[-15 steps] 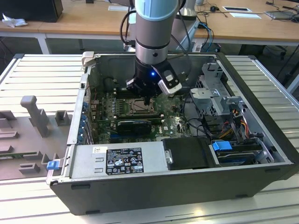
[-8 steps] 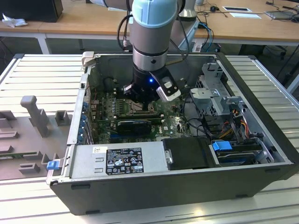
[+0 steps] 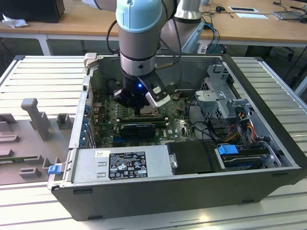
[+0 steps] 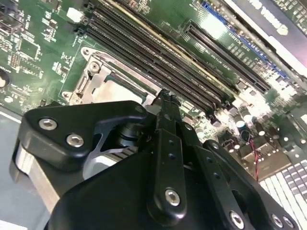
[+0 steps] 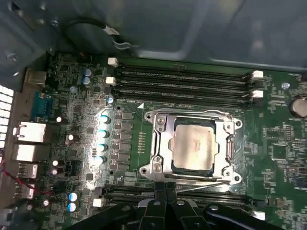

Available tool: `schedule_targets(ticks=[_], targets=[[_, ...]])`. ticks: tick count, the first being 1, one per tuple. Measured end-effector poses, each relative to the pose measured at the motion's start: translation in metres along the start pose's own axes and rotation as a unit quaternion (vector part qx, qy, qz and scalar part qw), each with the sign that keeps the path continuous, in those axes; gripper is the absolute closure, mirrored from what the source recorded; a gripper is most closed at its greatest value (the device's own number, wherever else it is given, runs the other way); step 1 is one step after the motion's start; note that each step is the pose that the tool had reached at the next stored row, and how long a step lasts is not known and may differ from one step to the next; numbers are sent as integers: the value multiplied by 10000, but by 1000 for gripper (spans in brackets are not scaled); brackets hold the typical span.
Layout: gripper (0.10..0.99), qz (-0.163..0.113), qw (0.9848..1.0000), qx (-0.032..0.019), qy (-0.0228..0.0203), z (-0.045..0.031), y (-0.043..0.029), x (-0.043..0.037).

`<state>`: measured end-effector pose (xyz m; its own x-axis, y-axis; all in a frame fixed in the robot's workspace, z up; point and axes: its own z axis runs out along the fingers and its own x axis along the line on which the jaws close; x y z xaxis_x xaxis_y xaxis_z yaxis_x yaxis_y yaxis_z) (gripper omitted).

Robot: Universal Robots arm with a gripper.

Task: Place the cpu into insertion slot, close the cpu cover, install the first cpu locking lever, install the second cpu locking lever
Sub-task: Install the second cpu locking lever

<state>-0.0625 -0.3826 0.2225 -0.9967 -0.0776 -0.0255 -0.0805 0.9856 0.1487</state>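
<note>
Silver-beige cpu sits in the insertion slot; the pincer, pressed together, hovers beside.

A ribbed metal surface carries the open computer case, which lies flat on its side, and a grey plastic fixture tray (at the exterior view's left) beside it.

We see the cpu lying in the insertion slot at the middle of the motherboard, with the cpu cover around it. Memory slots run along two opposite sides of the socket, and the gripper hangs just beside one of them.
</note>
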Motion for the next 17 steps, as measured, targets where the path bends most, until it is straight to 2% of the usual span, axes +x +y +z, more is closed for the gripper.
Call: schedule_targets(ticks=[1,2,4,5,6,8,11,13,14,17], targets=[[980,-2,10000,-17,-1,39,-8,4],[980,-1,10000,-61,-4,47,-13,12],[980,1,9998,-198,-19,51,-70,48],[980,0,9996,-284,-30,50,-100,65],[980,1,9995,-329,-35,49,-112,71],[980,2,9989,-465,-48,46,-146,92],[980,2,9984,-569,-67,53,-213,140],[980,3,9980,-632,-74,80,-232,145],[980,3,9978,-653,-75,120,-239,147],[980,4,9976,-688,-77,157,-245,158]])
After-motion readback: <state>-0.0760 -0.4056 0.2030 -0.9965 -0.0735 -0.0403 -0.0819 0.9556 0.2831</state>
